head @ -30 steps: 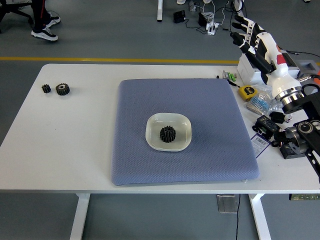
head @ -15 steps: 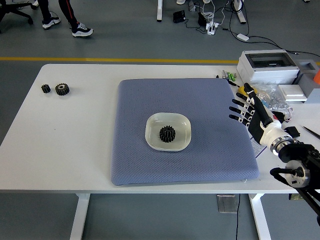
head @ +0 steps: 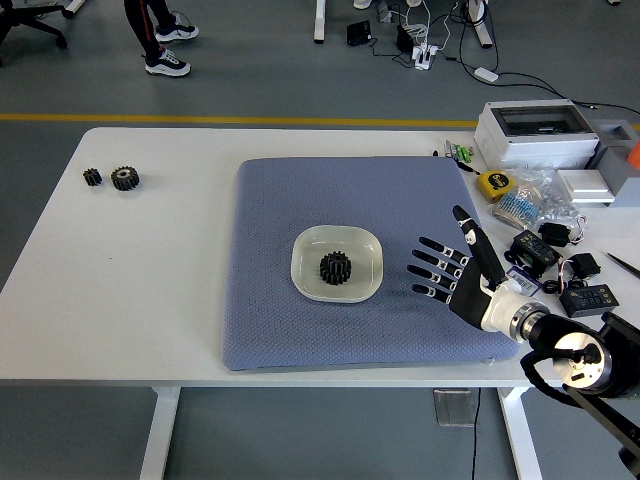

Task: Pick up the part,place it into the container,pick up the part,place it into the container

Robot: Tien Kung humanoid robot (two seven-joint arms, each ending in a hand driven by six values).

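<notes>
Gear (head: pixel 335 267) sits in the dish (head: pixel 310 247); right hand (head: pixel 457 274) hovers beside it, fingers spread, so approach from above and pinch the teeth squarely.

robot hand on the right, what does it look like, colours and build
The right robot hand has five slim black fingers with pale bands at the joints and a black palm. A white cuff joins it to a shiny metal wrist ring, then a black arm with a round silver-centred joint. No left arm shows.

Blk gear (head: pixel 336 267) lies flat in white dish (head: pixel 336 264) mid-mat; 2 more gears, small (head: pixel 92 177) + larger (head: pixel 125 178), far left.
</notes>
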